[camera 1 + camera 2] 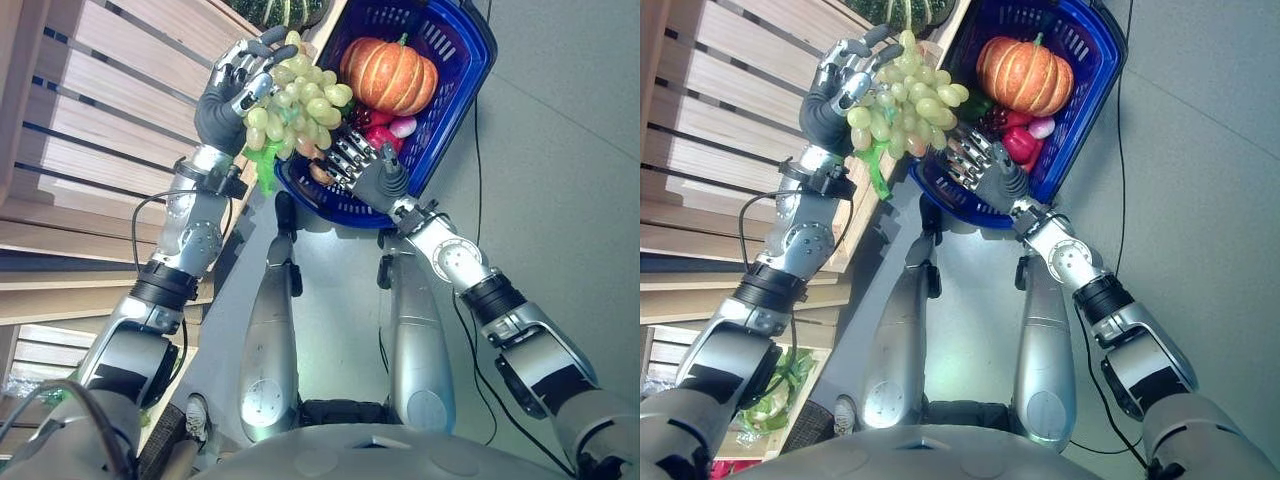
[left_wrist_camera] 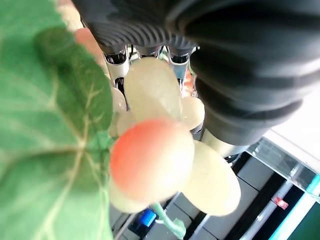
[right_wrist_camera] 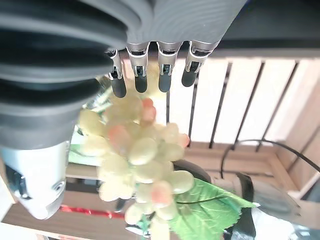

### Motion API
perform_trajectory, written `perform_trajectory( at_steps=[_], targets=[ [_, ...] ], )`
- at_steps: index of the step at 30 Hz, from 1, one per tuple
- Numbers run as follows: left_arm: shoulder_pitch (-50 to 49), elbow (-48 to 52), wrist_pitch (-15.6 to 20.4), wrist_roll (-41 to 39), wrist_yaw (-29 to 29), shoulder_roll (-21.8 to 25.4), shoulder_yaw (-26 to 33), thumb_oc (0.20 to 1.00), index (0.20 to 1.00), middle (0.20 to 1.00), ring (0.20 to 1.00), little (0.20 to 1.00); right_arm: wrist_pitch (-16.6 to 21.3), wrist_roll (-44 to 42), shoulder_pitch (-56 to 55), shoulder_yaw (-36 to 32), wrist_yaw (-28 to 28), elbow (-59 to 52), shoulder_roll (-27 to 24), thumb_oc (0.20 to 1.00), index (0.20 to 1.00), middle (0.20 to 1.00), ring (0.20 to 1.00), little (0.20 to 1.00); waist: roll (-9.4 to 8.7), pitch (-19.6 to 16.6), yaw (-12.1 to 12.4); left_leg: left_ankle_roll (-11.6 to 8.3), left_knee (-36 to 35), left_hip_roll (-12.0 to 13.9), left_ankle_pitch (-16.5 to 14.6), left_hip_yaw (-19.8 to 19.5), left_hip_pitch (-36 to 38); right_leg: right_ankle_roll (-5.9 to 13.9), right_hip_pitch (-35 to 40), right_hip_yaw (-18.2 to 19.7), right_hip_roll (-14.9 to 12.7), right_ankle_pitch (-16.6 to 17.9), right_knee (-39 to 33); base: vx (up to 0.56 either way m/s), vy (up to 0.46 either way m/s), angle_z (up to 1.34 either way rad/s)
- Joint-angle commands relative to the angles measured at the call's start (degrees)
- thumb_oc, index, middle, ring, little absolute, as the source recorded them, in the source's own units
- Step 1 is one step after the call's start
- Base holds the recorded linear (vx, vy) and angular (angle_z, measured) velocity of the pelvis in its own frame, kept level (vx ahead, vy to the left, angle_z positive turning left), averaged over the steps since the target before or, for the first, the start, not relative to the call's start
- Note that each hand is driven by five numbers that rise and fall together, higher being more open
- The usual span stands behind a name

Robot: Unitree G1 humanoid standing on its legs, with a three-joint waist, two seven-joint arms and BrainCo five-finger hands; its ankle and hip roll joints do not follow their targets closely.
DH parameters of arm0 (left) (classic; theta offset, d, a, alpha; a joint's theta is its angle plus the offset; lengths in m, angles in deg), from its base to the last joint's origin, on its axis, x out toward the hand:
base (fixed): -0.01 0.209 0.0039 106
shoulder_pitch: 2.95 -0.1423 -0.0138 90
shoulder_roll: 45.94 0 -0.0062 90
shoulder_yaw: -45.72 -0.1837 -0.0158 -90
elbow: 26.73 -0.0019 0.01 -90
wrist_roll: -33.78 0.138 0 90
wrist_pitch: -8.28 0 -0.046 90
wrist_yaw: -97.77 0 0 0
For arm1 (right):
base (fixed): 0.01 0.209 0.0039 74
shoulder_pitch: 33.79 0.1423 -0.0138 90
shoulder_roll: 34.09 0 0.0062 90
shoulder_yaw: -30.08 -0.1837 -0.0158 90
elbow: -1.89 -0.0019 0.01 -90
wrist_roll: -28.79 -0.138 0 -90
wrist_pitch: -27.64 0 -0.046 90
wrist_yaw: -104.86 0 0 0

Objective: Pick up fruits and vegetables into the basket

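My left hand (image 1: 222,105) is raised beside the wooden shelf, its fingers curled round a bunch of pale green grapes (image 1: 295,105) with a green leaf (image 1: 265,165) hanging below. The bunch hangs at the near left rim of the blue basket (image 1: 470,70). Up close, the grapes (image 2: 150,155) and leaf (image 2: 50,125) sit right against that hand. My right hand (image 1: 378,180) is at the basket's near rim with open fingers, not holding the basket. Inside lie an orange pumpkin (image 1: 388,75) and red vegetables (image 1: 385,125). The grapes (image 3: 140,160) also hang just past the right hand's fingers.
A slatted wooden shelf (image 1: 100,120) runs along the left. A dark green squash (image 1: 280,10) lies on it at the top. Leafy greens (image 1: 770,395) sit in a lower crate at the bottom left. Grey floor (image 1: 560,150) spreads to the right of the basket.
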Motion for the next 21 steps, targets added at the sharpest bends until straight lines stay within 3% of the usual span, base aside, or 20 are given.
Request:
perform_trajectory(
  at_steps=[1, 10, 11, 13, 15, 16, 21],
  targets=[
    [1.99, 6.88, 1.15, 1.57, -2.7, 2.07, 0.29, 0.2, 0.2, 0.2, 0.2, 0.2, -1.62, -3.95, 0.38, 0.36, 2.94, -6.7, 2.99, 1.0, 1.0, 1.0, 1.0, 1.0, -0.54, -0.92, 0.43, 4.59, 2.27, -6.86, -3.75, 1.35, -0.26, -0.56, 5.42, -5.16, 2.4, 0.67, -5.88, 0.0, -0.013, 0.08],
    [2.8, 7.99, -1.45, 1.42, -5.86, 2.5, -0.57, 0.2, 0.2, 0.2, 0.2, 0.2, -3.34, -4.63, 2.77, 0.99, 4.97, -8.5, 3.56, 1.0, 1.0, 1.0, 1.0, 1.0, -0.61, -0.92, 0.89, 4.77, 2.48, -6.93, -3.77, 1.18, -0.28, -0.41, 5.47, -5.59, 2.23, 0.93, -5.87, 0.01, -0.012, 0.03],
    [2.68, 8.23, -1.77, 1.47, -5.7, 2.48, -0.92, 0.2, 0.2, 0.2, 0.2, 0.2, -3.47, -4.49, 2.69, 1.11, 5.06, -8.9, 3.82, 1.0, 1.0, 1.0, 1.0, 1.0, -0.68, -0.92, 0.86, 4.55, 2.62, -7.04, -5.41, 0.95, 1.03, -0.02, 6.61, -5.24, 2.24, -0.67, -5.44, 0.0, 0.0, 0.0],
    [3.1, 8.54, -2.26, 1.69, -5.86, 2.79, -1.23, 0.2, 0.2, 0.2, 0.2, 0.2, -3.4, -4.93, 3.57, 1.15, 5.0, -10.01, 3.94, 1.0, 1.0, 1.0, 1.0, 1.0, -0.64, -0.92, 0.97, 4.78, 2.65, -7.01, -3.86, 1.08, -0.23, -0.32, 5.5, -5.64, 2.22, 0.9, -5.69, 0.0, -0.012, 0.06],
    [3.22, 8.33, -2.83, 1.47, -6.25, 2.9, -1.51, 0.2, 0.2, 0.2, 0.2, 0.2, -3.68, -5.86, 3.77, 0.88, 5.22, -10.72, 4.12, 1.0, 1.0, 1.0, 1.0, 1.0, -0.69, -0.92, 0.97, 4.63, 2.91, -7.14, -5.54, 0.82, 1.08, 0.07, 6.66, -5.31, 2.18, -0.7, -5.2, 0.05, -0.014, 0.07],
    [3.54, 8.36, -3.01, 1.32, -6.46, 3.07, -1.47, 0.2, 0.2, 0.2, 0.2, 0.2, -3.65, -6.3, 4.3, 0.74, 5.29, -11.0, 4.01, 1.0, 1.0, 1.0, 1.0, 1.0, -0.64, -0.92, 1.03, 4.85, 2.68, -7.06, -3.97, 1.03, -0.07, -0.24, 5.62, -5.72, 2.16, 0.87, -5.6, -0.07, 0.0, 0.03],
    [4.46, 7.98, -4.5, 1.52, -7.69, 3.2, -1.74, 0.2, 0.2, 0.2, 0.2, 0.2, -3.76, -7.57, 5.78, -0.09, 5.13, -12.37, 4.57, 1.0, 1.0, 1.0, 1.0, 1.0, -0.66, -0.92, 1.09, 4.98, 2.97, -7.1, -4.08, 0.95, -0.36, -0.19, 5.35, -5.7, 2.21, 1.02, -5.55, -0.02, -0.001, 0.0]
  ],
)
